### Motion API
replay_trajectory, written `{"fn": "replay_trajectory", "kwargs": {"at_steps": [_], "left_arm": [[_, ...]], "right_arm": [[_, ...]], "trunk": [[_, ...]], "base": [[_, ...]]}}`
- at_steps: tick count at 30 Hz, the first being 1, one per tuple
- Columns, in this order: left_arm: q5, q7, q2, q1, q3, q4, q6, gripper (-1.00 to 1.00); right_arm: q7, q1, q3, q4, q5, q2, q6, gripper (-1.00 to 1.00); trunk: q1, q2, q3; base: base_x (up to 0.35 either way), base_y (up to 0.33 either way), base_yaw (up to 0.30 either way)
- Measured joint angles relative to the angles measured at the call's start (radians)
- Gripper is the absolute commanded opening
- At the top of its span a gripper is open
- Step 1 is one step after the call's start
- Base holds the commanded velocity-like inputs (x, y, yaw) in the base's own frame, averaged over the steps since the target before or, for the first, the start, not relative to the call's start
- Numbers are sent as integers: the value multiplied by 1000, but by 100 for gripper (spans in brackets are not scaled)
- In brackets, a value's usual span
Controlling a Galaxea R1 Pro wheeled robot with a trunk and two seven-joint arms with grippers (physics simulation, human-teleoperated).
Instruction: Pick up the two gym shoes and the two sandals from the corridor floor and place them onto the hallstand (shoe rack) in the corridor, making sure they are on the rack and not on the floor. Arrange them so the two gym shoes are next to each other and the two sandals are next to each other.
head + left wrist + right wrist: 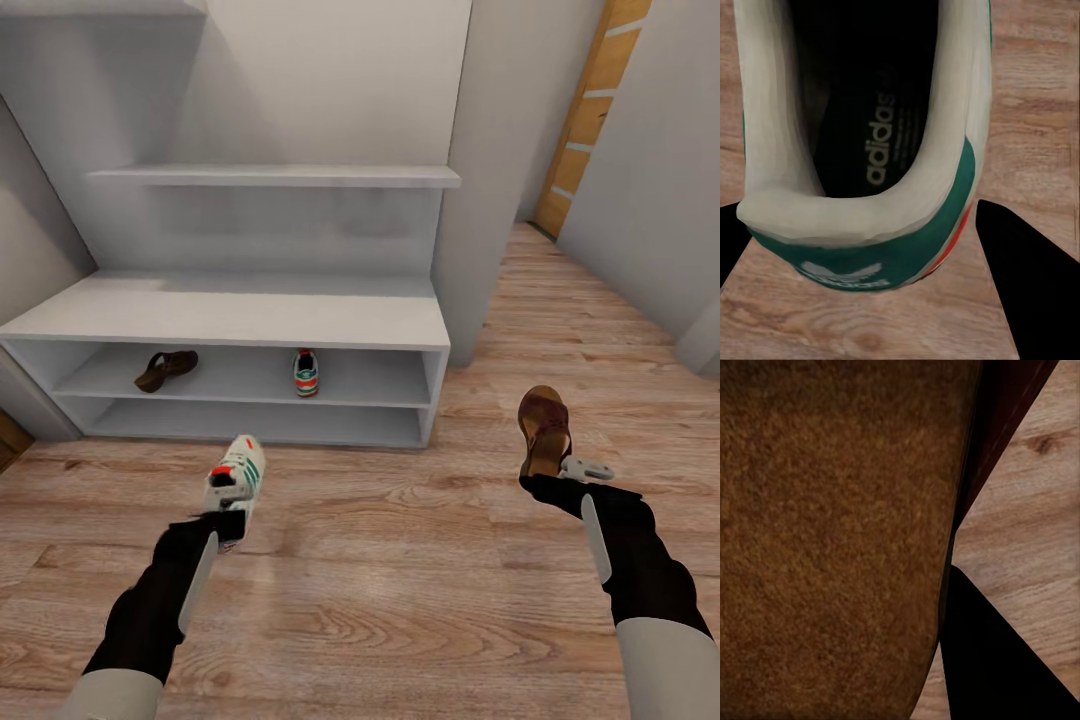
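Observation:
The pale grey hallstand point(230, 315) stands ahead against the wall. On its upper open shelf lie one brown sandal point(165, 370) at the left and one white-and-green gym shoe point(305, 372) near the middle, well apart. My left gripper point(228, 503) is shut on the heel of the other gym shoe point(238, 472), toe pointing at the rack; the left wrist view shows its green heel point(862, 259) between the black fingers point(1031, 289). My right gripper point(548, 478) is shut on the second sandal point(545, 425), whose tan footbed point(832, 540) lies beside one finger point(997, 660).
Wood-plank corridor floor point(400, 600) spreads between me and the rack. A grey wall column point(490, 200) stands right of the hallstand, and the corridor runs on past it toward a wooden door point(590, 110). A wall shelf point(280, 176) hangs above the bench top.

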Motion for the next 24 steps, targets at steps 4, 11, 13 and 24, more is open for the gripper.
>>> {"fn": "replay_trajectory", "kwargs": {"at_steps": [4,11,13,24], "left_arm": [[6,0,0,0,-73,63,-146,-100],[5,-1,-10,-47,-229,247,-235,-100],[0,-2,-14,-47,-249,251,-236,-100],[-3,-2,-16,-39,-258,244,-236,-100]], "right_arm": [[0,0,0,0,0,-1,0,-100],[0,-1,0,1,1,-1,0,-100],[0,-1,0,0,1,-1,0,-100],[1,0,0,0,1,-1,0,-100]], "trunk": [[0,0,0],[0,0,0],[0,0,0],[0,0,0]], "base": [[0,0,0],[0,0,0],[0,0,0],[0,-17,0]]}}
